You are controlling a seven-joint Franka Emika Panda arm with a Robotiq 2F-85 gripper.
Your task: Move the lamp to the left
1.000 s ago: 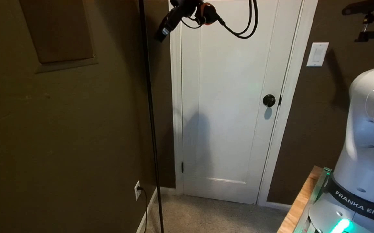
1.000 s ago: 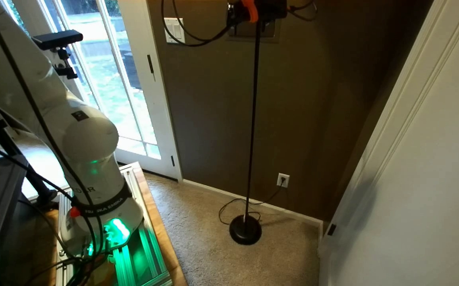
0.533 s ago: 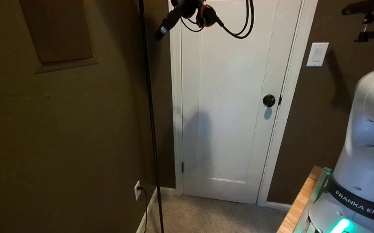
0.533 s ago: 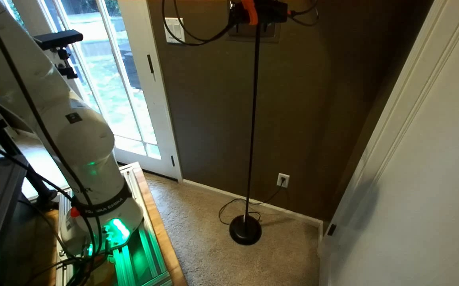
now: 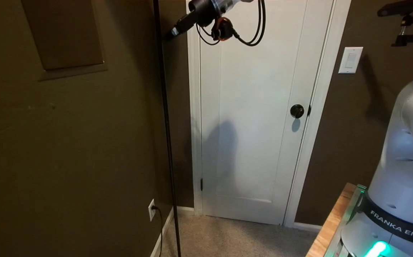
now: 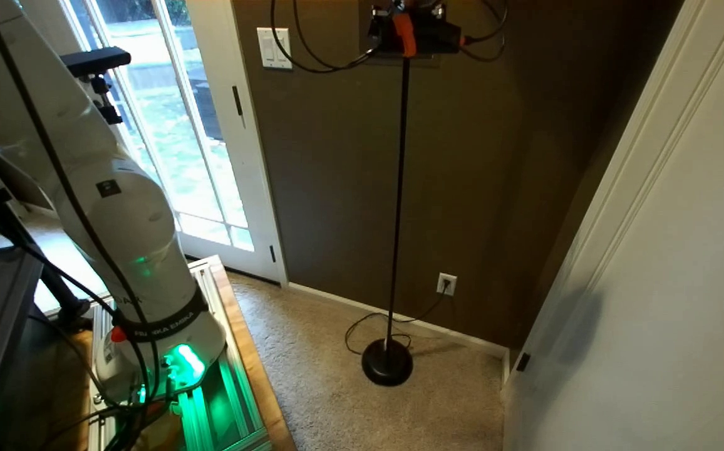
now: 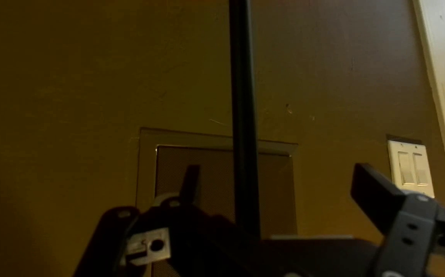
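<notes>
The lamp is a thin, tall, dark upright pole; it shows in both exterior views point(image 5: 167, 121) point(image 6: 399, 188) and in the wrist view point(image 7: 243, 96). Its round black base point(image 6: 387, 362) stands on the carpet. Its top is out of view. My gripper point(image 7: 278, 182) is open, and the pole appears between the two fingers, nearer the left finger. In an exterior view the gripper point(image 5: 168, 35) is at the pole's upper part, its tips overlapping or just beside it. I cannot tell whether a finger touches the pole. In an exterior view the gripper's body hides the upper pole.
A brown wall with a recessed panel point(image 7: 207, 177) and a light switch point(image 7: 411, 167) is behind the pole. A cord runs from the base to a wall outlet point(image 6: 446, 284). A white door point(image 5: 253, 107) and a glass door point(image 6: 168, 125) flank that wall. Cables point(image 5: 254, 39) hang from the wrist.
The gripper has come closer to the pole, and points less steeply down. The arm has leaned with it. The lamp has not visibly moved.
</notes>
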